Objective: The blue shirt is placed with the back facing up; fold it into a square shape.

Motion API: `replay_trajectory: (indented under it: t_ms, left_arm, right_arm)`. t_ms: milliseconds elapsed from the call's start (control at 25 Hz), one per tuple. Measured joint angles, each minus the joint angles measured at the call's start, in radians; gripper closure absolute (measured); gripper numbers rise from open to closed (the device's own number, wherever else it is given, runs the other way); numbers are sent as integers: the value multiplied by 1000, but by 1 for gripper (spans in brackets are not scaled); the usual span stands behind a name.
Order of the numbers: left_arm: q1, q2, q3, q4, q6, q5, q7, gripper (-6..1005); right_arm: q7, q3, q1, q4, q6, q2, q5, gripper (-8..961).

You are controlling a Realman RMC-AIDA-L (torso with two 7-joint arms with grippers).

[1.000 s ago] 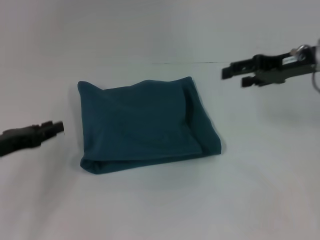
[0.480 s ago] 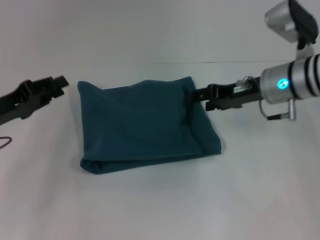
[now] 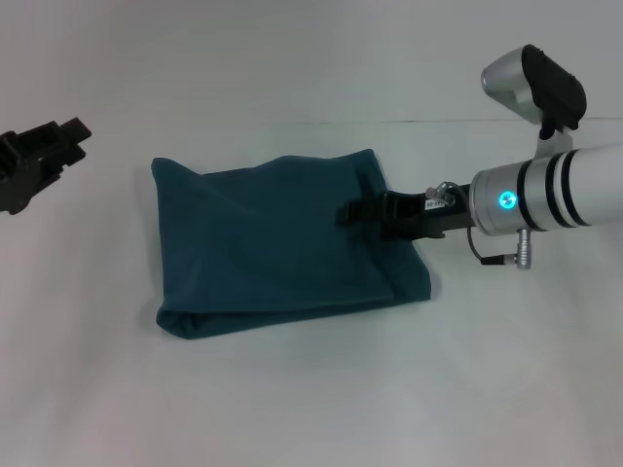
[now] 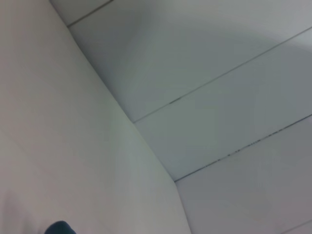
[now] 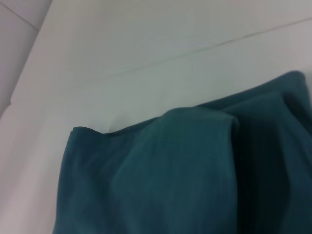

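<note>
- Head view: you see the blue shirt (image 3: 282, 243) lying on the white table (image 3: 311, 389), folded into a rough rectangle. Its plain side faces up and its edges are a little wavy.
- Head view: the right gripper (image 3: 352, 213) reaches over the right part of the shirt. Its dark fingers (image 3: 362, 210) are over the fabric, just inside the shirt's right edge, and most of the shirt spreads out beyond the fingertips. The fingers look close together, but you cannot tell if they are pinching the cloth or only resting above it.
- Head view: behind these fingers you see the silver wrist (image 3: 545, 195) with a lit blue-green ring and a grey camera housing (image 3: 535, 83) mounted above it.
- Head view: the left gripper (image 3: 44, 156) is held well apart from the shirt, with the shirt's far left corner off to the side of its fingertips. You cannot tell how its fingers stand, because they appear only as one dark shape.
- Left wrist view: you see mostly the white table and pale wall panels with thin seams. A small dark blue patch (image 4: 61, 227) shows at the picture's border; it is probably the shirt, but this is not sure.
- Right wrist view: the shirt (image 5: 170, 180) fills the near part, very close to the camera, with a folded layer making a soft ridge. The white table (image 5: 146, 44) lies beyond it. The gripper's own fingers are not seen here.
</note>
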Motion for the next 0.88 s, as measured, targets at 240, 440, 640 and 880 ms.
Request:
replay_trajectory:
  t_ms: [240,440,640,880]
  left_arm:
    - [4,0,-29,-7,-26,-1,9,631]
    - [0,3,-97,-22,-33,-11,8,631]
    - [0,10,-113,-41,-32,-47,6,631]
    - [4,11,-114,-42,-32,-63,8,631]
  right_arm:
    - [-25,-4,-3,30,21,0,59,115]
    - [-27,-5,6,57,53,6,60,115]
    - [-31,-11,25,92,88,9,60,115]
    - [-67,-12,42,122,108,11,95,116]
